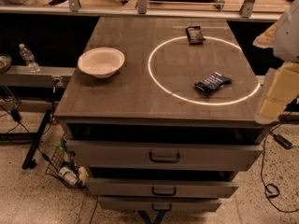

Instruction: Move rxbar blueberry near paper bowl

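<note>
The gripper (281, 88), at the right edge of the frame and open or closed I cannot tell, sits beside the table (126, 97), where the rxbar blueberry (212, 83) lies right of centre inside a light ring (149, 69), a dark bar (195, 34) on the ring's top edge, the paper bowl (101, 62) well apart at left.

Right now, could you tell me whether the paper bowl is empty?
Empty: the paper bowl sits rim-up, its off-white inside bare. The gripper hangs at the right edge of the view, far from it.

Gripper (279, 90) right of rxbar blueberry (212, 83)
</note>
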